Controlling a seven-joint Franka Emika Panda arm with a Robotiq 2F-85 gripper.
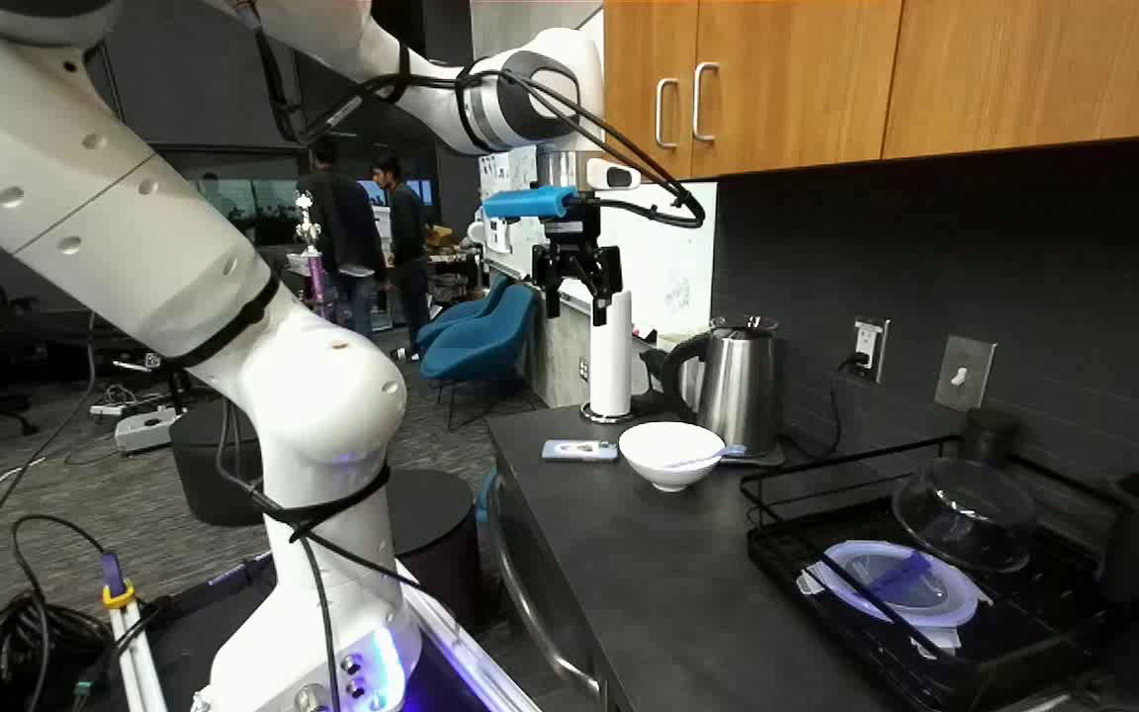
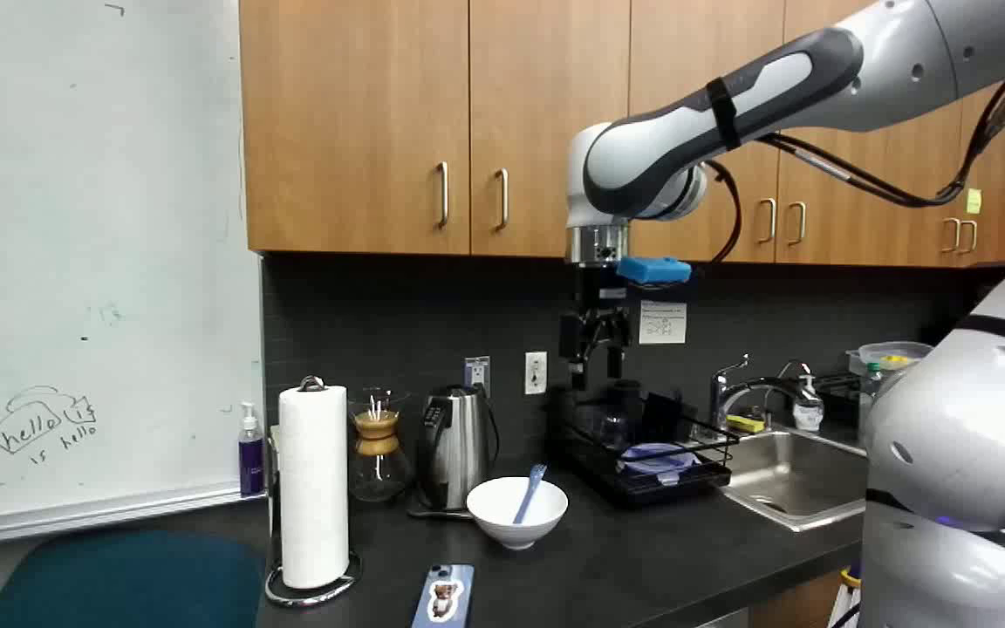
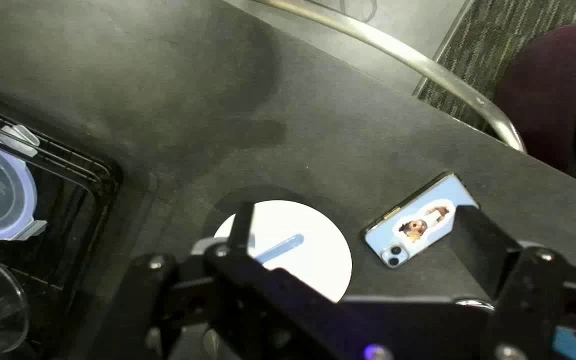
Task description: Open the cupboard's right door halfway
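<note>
While the long brown wooden cupboard runs overhead, its doors flush with one another, the dark surface stretches out beneath it. A white arm stands beside the surface and, in an exterior view, crosses in front of the cupboard. On the surface sits a black dish rack, well apart from an upright white paper towel roll, with a steel kettle standing between the two. Lower than the cupboard's bottom edge hangs the hand, pointing down, its two fingers spread apart. Near the kettle is a white bowl; near that, a light-blue phone lies back up. A blue utensil leans in the bowl, one end past the rim.
</note>
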